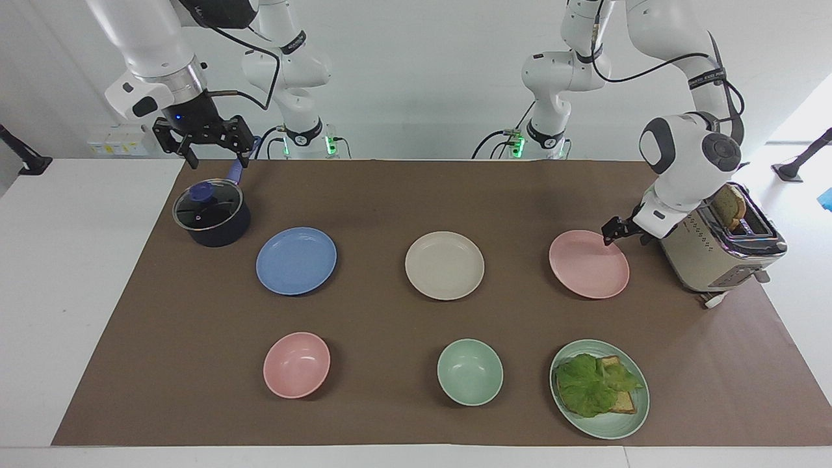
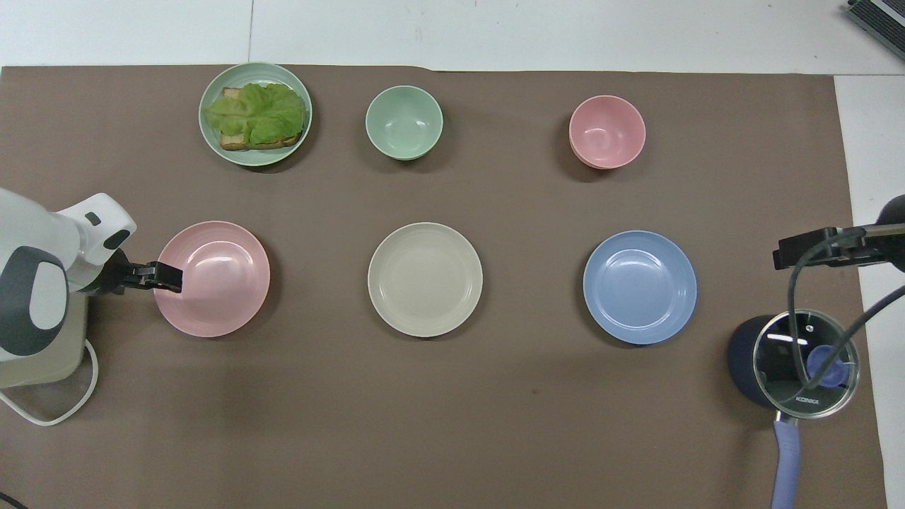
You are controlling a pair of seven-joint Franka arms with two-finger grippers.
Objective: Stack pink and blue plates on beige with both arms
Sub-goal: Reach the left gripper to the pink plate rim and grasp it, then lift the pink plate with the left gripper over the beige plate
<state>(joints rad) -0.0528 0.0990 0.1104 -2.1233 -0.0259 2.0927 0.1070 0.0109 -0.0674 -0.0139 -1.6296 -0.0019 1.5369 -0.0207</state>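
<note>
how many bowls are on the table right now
2, neither hidden: a pink bowl toward the right arm's end and a green bowl beside it, both farther from the robots than the empty plates.

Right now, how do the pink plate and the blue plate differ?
The pink plate lies toward the left arm's end of the table; the blue plate lies toward the right arm's end. The left hand is at the pink plate's rim; no hand is near the blue plate. Both are empty.

One camera sits high across the table (image 1: 78,273), facing the robots at the frame's top. The other looks steeply down from above the robots' end. Both cover most of the brown mat (image 2: 452,424), half a turn apart, at similar range.
</note>
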